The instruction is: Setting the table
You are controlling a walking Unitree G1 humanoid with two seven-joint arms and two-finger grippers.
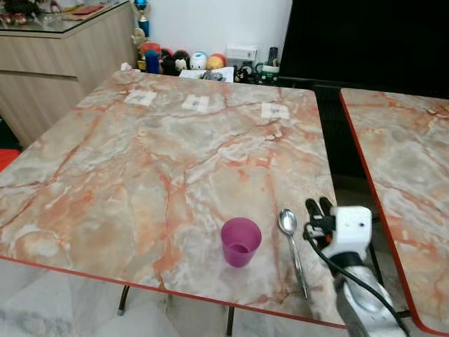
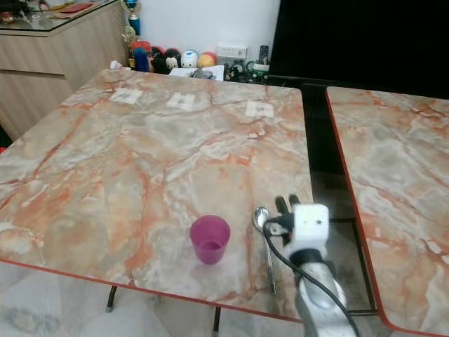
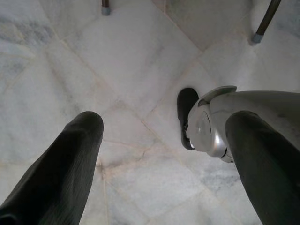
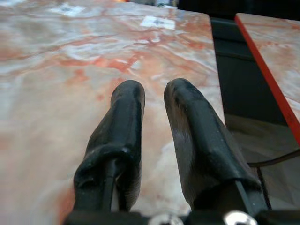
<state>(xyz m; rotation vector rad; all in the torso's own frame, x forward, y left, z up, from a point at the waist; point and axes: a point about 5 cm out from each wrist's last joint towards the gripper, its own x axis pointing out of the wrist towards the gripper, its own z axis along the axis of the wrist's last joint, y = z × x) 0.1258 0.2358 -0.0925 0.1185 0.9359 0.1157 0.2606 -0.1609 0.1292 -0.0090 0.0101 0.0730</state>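
A purple plastic cup [image 1: 240, 241] stands upright near the front edge of the marble table [image 1: 140, 175]. To its right a metal spoon [image 1: 292, 246] lies flat, bowl pointing away from me. My right gripper [image 1: 317, 205] hovers low over the table's front right corner, just right of the spoon. In the right wrist view its black fingers [image 4: 126, 117] sit close together with nothing between them. My left gripper [image 3: 166, 124] hangs open over the tiled floor beside my silver foot [image 3: 206, 126].
Three white paper labels [image 1: 196, 103] lie along the table's far side. A second marble table [image 1: 407, 154] stands to the right across a dark gap. A wooden cabinet [image 1: 63, 63] is at the back left, with toys [image 1: 182, 62] along the far wall.
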